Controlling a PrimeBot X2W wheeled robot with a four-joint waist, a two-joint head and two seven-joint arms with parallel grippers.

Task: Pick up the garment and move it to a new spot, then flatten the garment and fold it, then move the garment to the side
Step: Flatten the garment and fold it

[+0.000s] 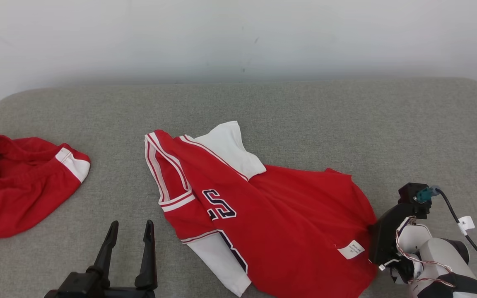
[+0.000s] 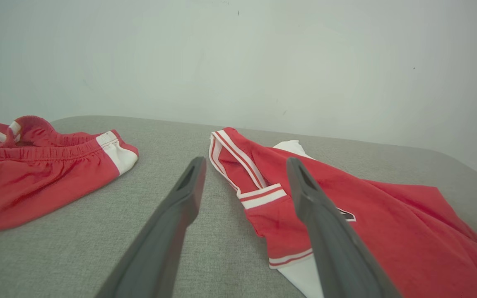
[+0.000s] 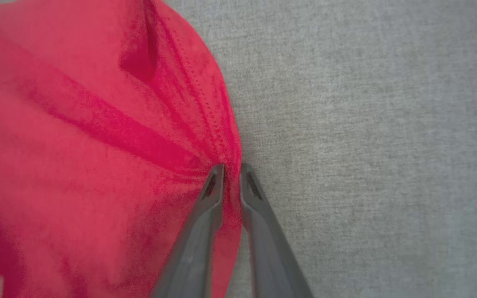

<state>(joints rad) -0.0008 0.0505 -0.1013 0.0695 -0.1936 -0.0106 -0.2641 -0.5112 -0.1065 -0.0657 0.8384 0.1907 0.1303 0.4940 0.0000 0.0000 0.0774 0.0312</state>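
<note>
From the head camera, we see the red jersey (image 1: 271,223) spread crumpled across the middle of the grey fabric-covered bench (image 1: 304,116), white sleeves showing at its far and near edges and a navy numeral on its chest. A white label (image 1: 351,249) lies near its right hem. Red shorts (image 1: 19,186) sit bunched at the far left, well apart from the jersey. The left end effector (image 1: 132,223) hovers at the near left, its two dark fingers spread and empty, just beside the jersey's striped sleeve. The right end effector (image 1: 381,238) meets the jersey's right hem. A pale wall (image 1: 238,37) rises behind the bench.

From the left wrist, we look along the left end effector (image 2: 245,165), jaws wide apart above the bench (image 2: 168,136), with the red shorts (image 2: 35,182) to the left and the red jersey (image 2: 387,231) to the right.

From the right wrist, we see the right end effector (image 3: 232,169) with its fingers (image 3: 205,215) pressed nearly together, pinching the stitched edge of the red jersey (image 3: 77,145), whose cloth gathers in folds toward the grip; bare bench (image 3: 367,145) lies to the right.
</note>
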